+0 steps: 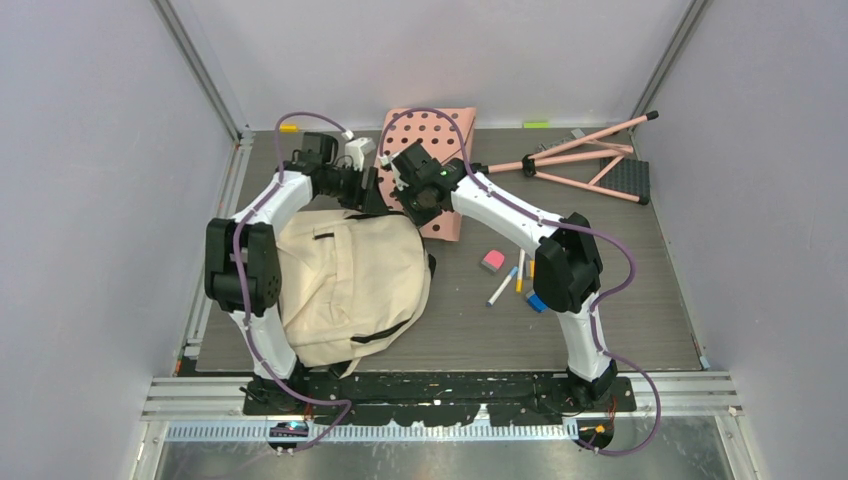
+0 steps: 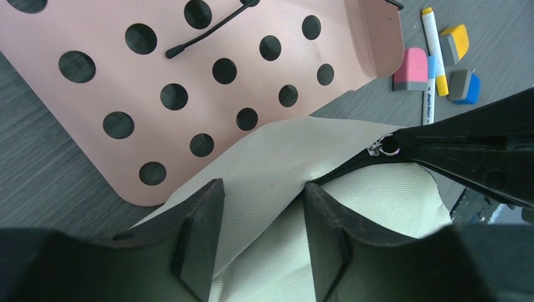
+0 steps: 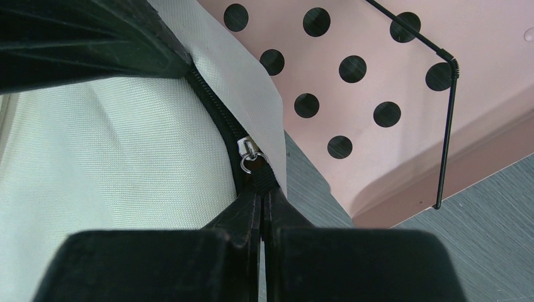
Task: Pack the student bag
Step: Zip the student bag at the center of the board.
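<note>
- Near edge: both arm bases stand on a black rail, and the grey wood-grain surface (image 1: 640, 320) runs away from them.
- The student bag (image 1: 345, 280) lies flat on the left half of the surface, beside the left arm.
- Right of the bag lie a pink eraser (image 1: 491, 261), a marker (image 1: 503, 290) and a blue eraser (image 1: 537, 301). Only the left wrist view shows clearly a yellow eraser (image 2: 454, 43) among them.
- The left fingers (image 2: 201, 245) stand apart at the bag's far edge, with cream cloth lying in the gap.
- The right fingers (image 3: 242, 217) are pressed together on the black zipper pull (image 3: 259, 181). Only the wrist views show this grip.
- The pink perforated board (image 1: 452, 125) lies beyond the bag's far edge.
- Farthest, in the overhead view only: a pink folding stand (image 1: 590, 160), pale walls (image 1: 90, 150) and aluminium posts (image 1: 200, 70).
</note>
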Controlling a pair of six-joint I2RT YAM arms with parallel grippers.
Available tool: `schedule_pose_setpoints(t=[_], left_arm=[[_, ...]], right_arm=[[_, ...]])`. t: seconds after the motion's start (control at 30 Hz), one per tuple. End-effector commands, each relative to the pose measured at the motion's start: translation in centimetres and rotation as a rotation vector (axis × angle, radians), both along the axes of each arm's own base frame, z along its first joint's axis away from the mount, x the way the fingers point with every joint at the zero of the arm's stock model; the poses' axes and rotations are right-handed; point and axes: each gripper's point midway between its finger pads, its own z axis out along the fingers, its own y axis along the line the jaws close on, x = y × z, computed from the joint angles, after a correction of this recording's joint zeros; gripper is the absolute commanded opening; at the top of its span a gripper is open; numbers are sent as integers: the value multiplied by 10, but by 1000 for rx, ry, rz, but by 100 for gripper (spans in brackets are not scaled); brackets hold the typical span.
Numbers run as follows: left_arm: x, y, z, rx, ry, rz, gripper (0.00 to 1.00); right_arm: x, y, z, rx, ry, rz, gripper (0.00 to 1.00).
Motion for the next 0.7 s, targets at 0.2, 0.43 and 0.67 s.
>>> schedule_pose_setpoints(t=[0.2,0.43,0.67], left_arm=[[1,-2,6,42,-29,12,4],[23,21,24,139,-94,160,0],[55,68,57,174,-152,446,0]], right_arm=[[9,2,21,26,-44,-10,0],[8,-3,24,6,-50,-10,1],[7,-5,26,-5,-50,0,1]])
